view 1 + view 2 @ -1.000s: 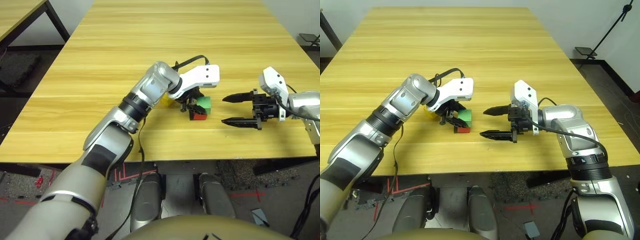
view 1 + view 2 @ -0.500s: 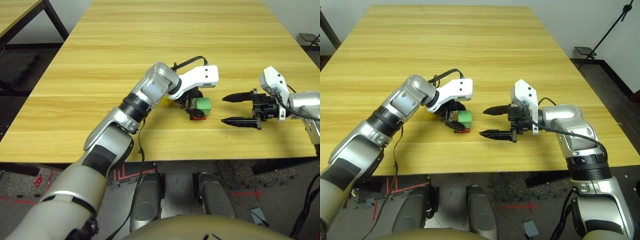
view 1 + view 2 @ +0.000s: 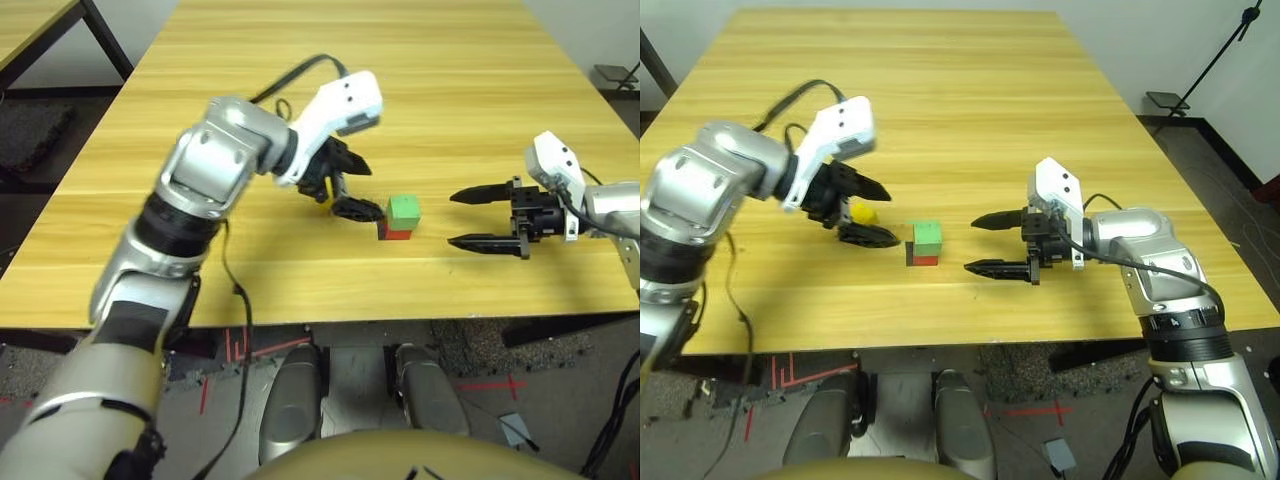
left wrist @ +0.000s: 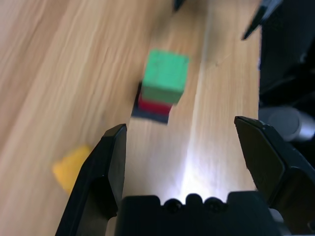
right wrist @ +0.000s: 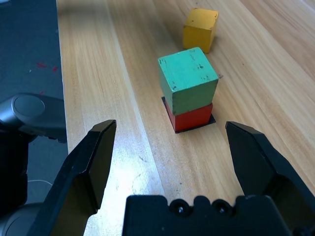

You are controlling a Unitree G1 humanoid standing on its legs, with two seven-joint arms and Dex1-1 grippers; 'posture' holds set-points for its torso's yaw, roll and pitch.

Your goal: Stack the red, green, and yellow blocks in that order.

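Left eye view: right of center, the green cube sits on the red cube — the left gripper beside them, wide open, empty. Right eye view: the yellow cube lies left of center; the right gripper, center-right, gapes empty — fingers apart.

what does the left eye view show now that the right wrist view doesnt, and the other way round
Only the left eye view shows the left gripper, jaws apart and empty, and the silver left forearm.

Only the right wrist view shows the dark marks on top of the green block and the yellow block's top face in plain sight.

Both show the green block on the red block, the black patch under the red one, and the right gripper, jaws open.
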